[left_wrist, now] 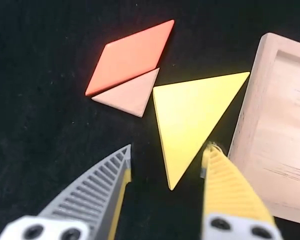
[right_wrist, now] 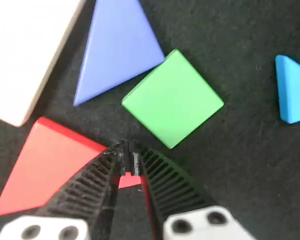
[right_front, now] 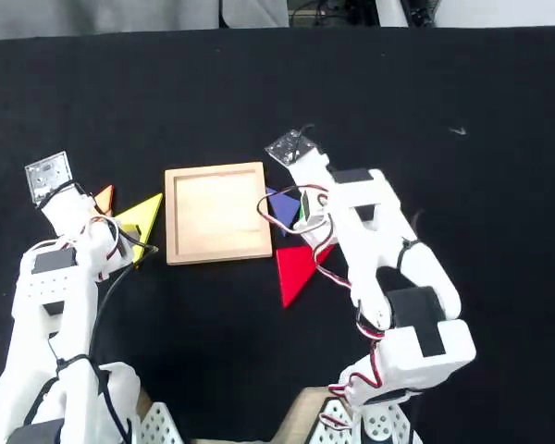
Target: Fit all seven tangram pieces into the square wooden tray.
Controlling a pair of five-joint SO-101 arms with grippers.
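Observation:
The square wooden tray (right_front: 213, 213) lies empty mid-table. My left gripper (left_wrist: 168, 150) is open just left of it, its fingers on either side of the narrow corner of a yellow triangle (left_wrist: 190, 115). An orange parallelogram (left_wrist: 130, 57) and a small pale triangle (left_wrist: 132, 92) lie touching just beyond. Right of the tray, my right gripper (right_wrist: 126, 152) is shut, its tips over the edge of the red triangle (right_wrist: 45, 170). A violet-blue triangle (right_wrist: 115, 50), a green square (right_wrist: 172, 97) and a light blue triangle (right_wrist: 292, 90) lie close ahead of it.
The table is covered in black cloth. The tray's edge (left_wrist: 250, 115) runs right beside the yellow triangle, and its corner (right_wrist: 25, 50) sits by the violet-blue triangle. The right arm (right_front: 379, 250) covers part of the pieces on that side.

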